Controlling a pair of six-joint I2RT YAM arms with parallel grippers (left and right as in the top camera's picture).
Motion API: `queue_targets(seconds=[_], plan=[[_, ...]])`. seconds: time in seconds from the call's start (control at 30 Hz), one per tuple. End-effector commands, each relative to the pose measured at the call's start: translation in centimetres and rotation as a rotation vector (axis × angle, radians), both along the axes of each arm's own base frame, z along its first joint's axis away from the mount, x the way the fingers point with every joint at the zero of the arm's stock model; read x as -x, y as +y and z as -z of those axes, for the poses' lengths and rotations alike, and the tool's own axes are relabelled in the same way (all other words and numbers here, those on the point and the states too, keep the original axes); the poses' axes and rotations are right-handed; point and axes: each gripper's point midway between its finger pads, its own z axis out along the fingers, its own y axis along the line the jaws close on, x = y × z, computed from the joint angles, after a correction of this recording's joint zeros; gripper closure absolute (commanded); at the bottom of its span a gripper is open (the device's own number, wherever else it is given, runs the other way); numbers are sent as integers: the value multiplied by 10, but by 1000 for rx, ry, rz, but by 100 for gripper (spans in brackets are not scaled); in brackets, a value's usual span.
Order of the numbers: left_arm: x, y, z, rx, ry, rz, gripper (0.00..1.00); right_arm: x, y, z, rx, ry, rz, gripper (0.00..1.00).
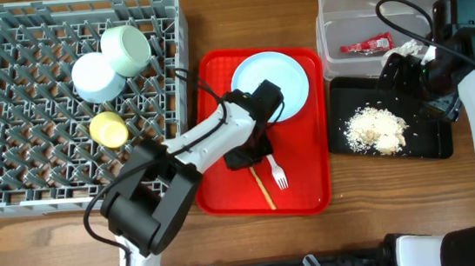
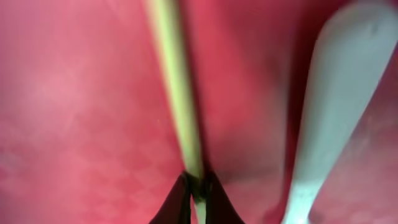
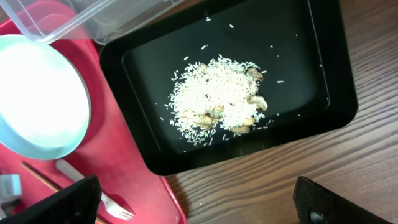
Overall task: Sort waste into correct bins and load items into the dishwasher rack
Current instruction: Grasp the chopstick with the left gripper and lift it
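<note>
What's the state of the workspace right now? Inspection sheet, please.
Surface: wooden table, red tray in the middle.
Job's things: mint-green bowl, light blue saucer, yellow cup in dishwasher rack; plate, fork on red tray; red wrapper in clear tub; food scraps in black tray.
Clutter: nothing seen.
Grippers: left gripper shut on wooden stick; right gripper open, by black tray.
Cables: black cable loops over clear tub.
Surroundings: nothing seen.
</note>
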Motion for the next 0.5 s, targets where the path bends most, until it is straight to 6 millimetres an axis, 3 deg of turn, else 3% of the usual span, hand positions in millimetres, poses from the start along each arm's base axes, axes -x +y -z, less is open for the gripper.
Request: queue_targets(seconds=[0.0,0.13,0.23,0.4,0.47], plan=[[0,32,25,-85,44,-40,96,1,-4,-3,20,-5,-10,0],[-16,43,17,-63,22,-68,96,1,-4,-3,20,-5,-9,0],[-39,46,-2,-16,-37,-30,96,1,-4,-3,20,-5,-10,0],[-80,48,-58,77,-206,81,96,1,-4,-3,21,-5,-9,0],[-96,53,-94,109,-310,138,96,1,-4,-3,21,-5,-10,0]])
